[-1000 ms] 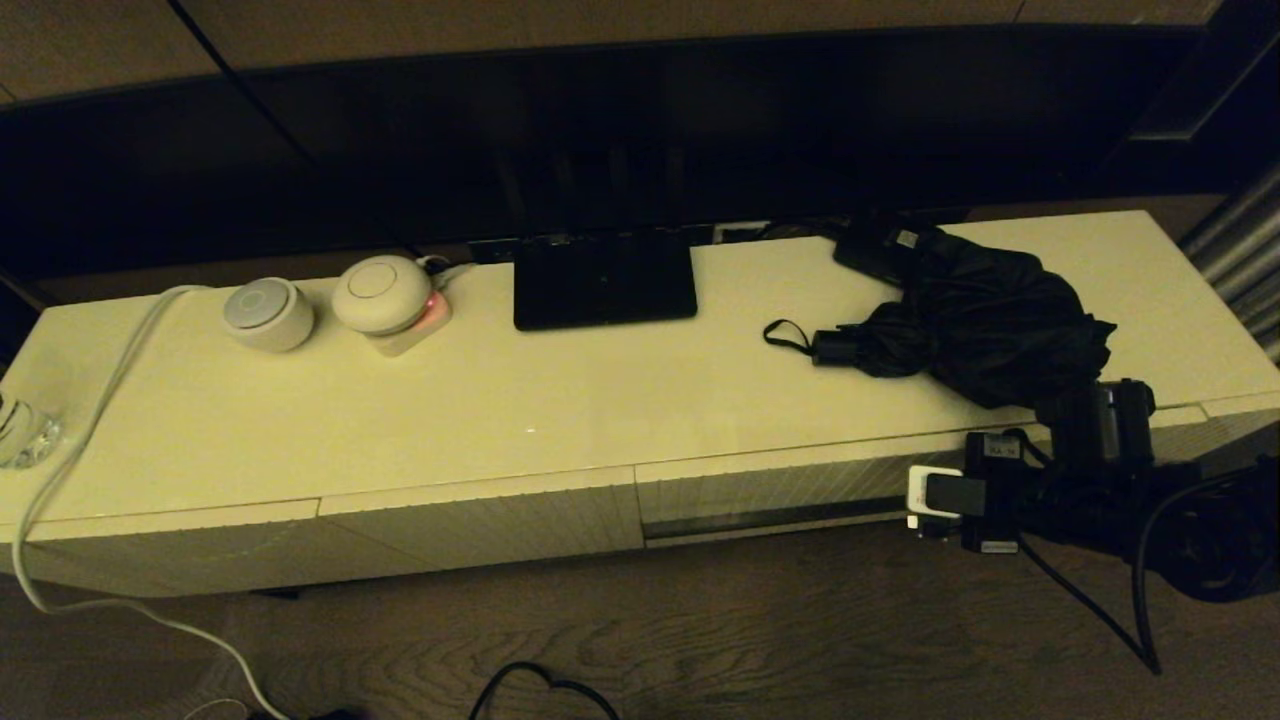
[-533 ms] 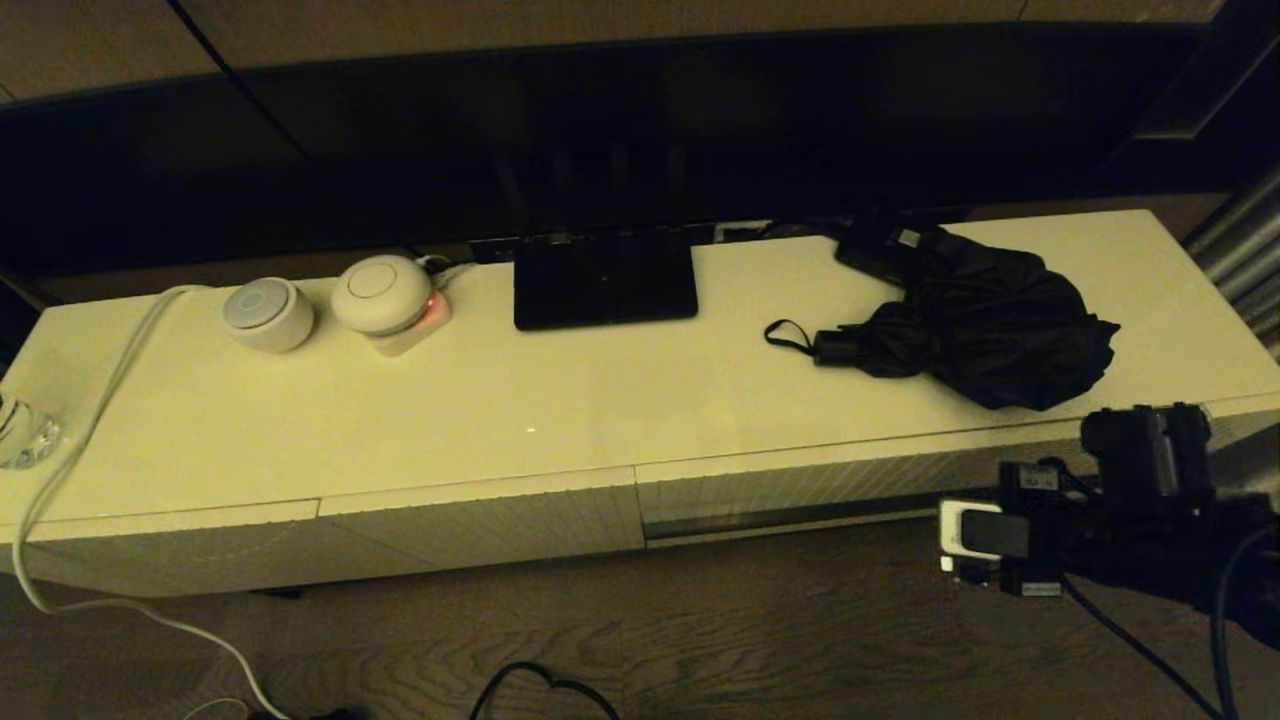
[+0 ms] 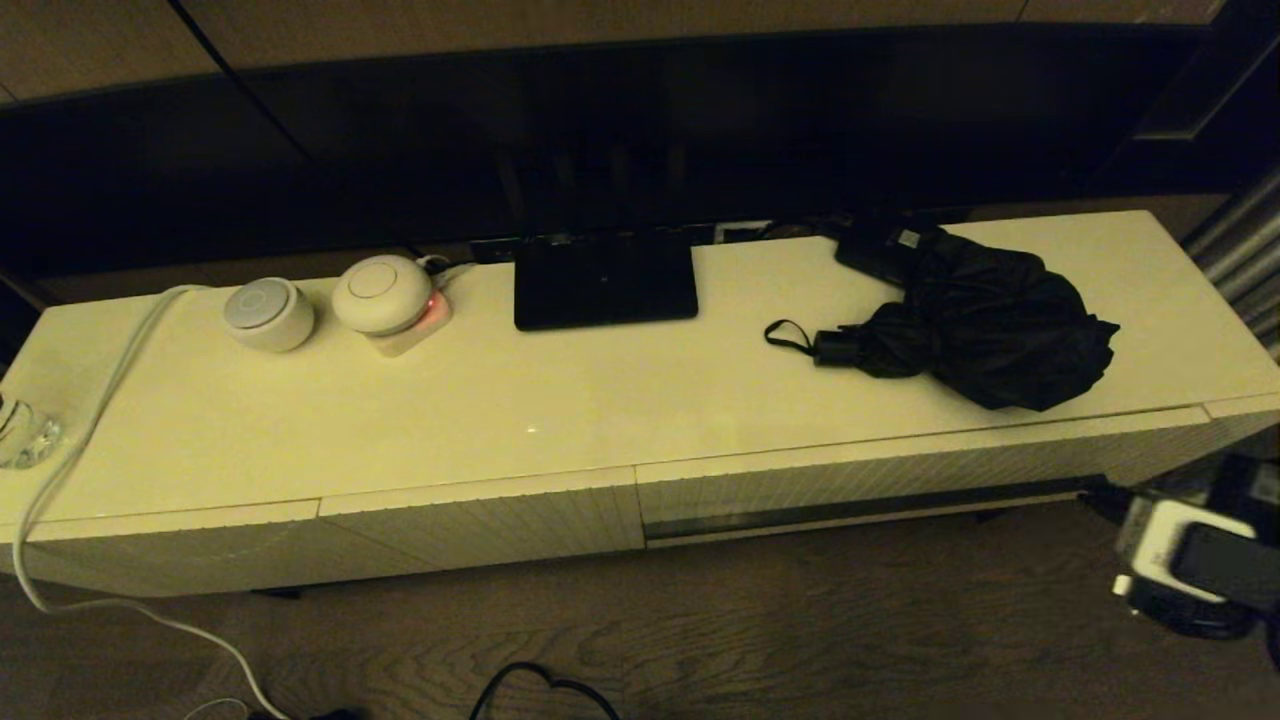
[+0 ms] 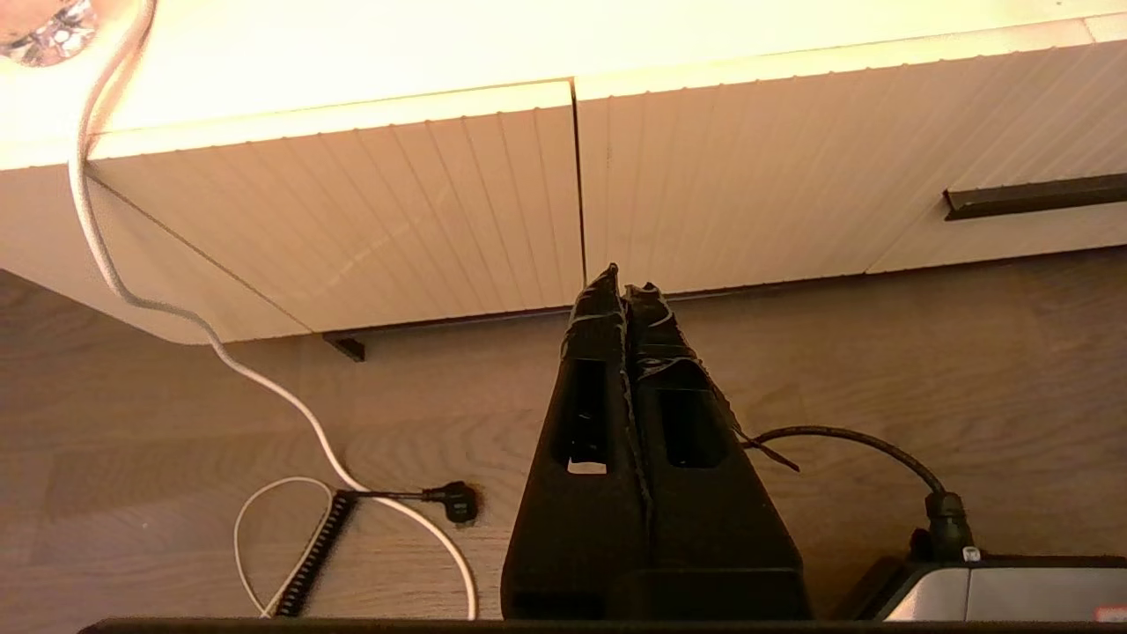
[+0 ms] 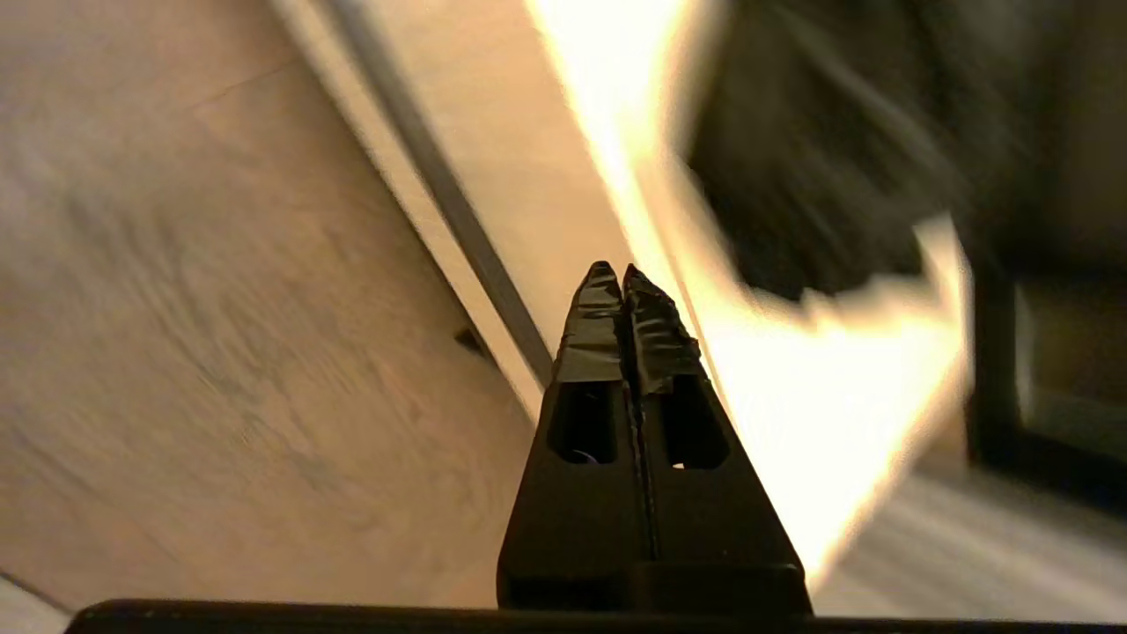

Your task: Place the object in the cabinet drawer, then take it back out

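Observation:
The black umbrella (image 3: pixel 985 325) lies on the right part of the cream cabinet top (image 3: pixel 600 400), its short handle and wrist loop (image 3: pixel 785 335) pointing left. It shows blurred in the right wrist view (image 5: pixel 819 158). The ribbed drawer (image 3: pixel 870 475) under it is closed, with its dark slot handle (image 3: pixel 860 508) running along its lower edge. My right arm (image 3: pixel 1190 560) is raised at the cabinet's right end, above the drawer front. The right gripper (image 5: pixel 614 273) is shut and empty. My left gripper (image 4: pixel 623 282) is shut and empty above the floor, facing the ribbed panels (image 4: pixel 440 211).
A flat black box with a white label (image 3: pixel 885 250) touches the umbrella's far side. A black stand (image 3: pixel 604 280), two round white devices (image 3: pixel 268 313) (image 3: pixel 382 292), a white cable (image 3: pixel 90 420) and a glass (image 3: pixel 20 430) sit further left. Cables lie on the wooden floor (image 3: pixel 540 690).
My right arm has moved right and up, away from the drawer's slot handle to the view's lower right edge. The umbrella and drawer have not moved.

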